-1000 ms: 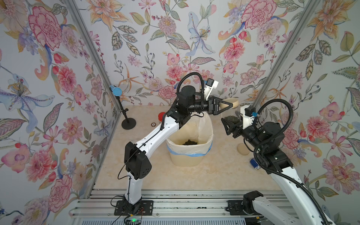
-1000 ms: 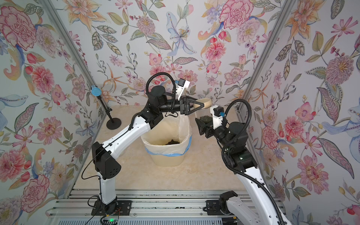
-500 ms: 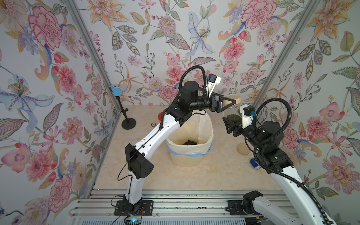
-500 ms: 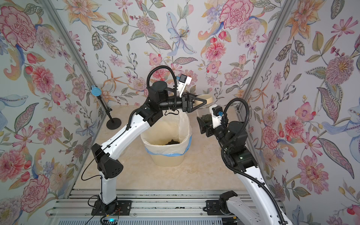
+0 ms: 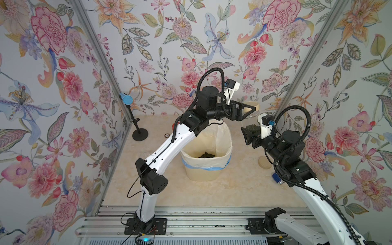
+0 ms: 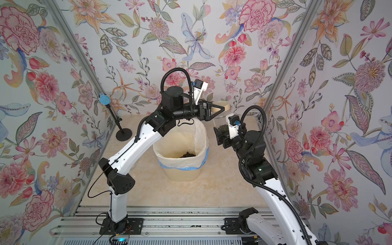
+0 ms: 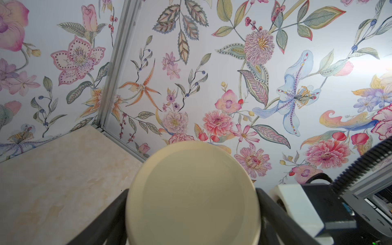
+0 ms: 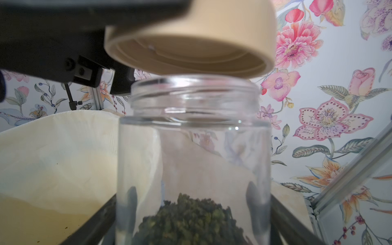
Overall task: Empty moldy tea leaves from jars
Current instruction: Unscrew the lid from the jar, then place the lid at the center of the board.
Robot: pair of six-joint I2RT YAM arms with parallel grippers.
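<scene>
Floral wallpaper (image 5: 191, 42) on all three sides and a beige marbled table (image 5: 212, 191) under me. The biggest thing on it is the cream bin (image 5: 203, 176), dead centre, with its white liner (image 5: 226, 135) standing tall on the far side and a blue band round the rim. Over at the far left there's a black stand (image 5: 135, 125) with a blue cap on top.

My right claw (image 5: 250, 132) sits just right of the bin's far corner, clamped on a clear jar (image 8: 194, 148) with a finger pressed to the glass on either side, low down. The jar's mouth is open and points up at the lid.

My left arm reaches across the bin, and my left claw (image 5: 250, 109) ends up right above the jar. It's clamped on that round beige lid (image 7: 192, 191), one finger on each side, flat top facing my wrist camera. The lid hangs tilted just over the jar's mouth with its threaded underside showing. Whether its edge touches the rim, I can't tell.

A second lid (image 5: 264, 163) lies flat on the table at the right, nearer than the jar and half hidden by my right arm.

Tea leaves (image 8: 188, 220) are a dark green clump at the jar's bottom — the rest of the glass is clear. A smaller heap (image 5: 206, 155) lies down in the bin. There's also a tiny dark ring (image 5: 167, 135) on the table between stand and bin — too small to make out.
</scene>
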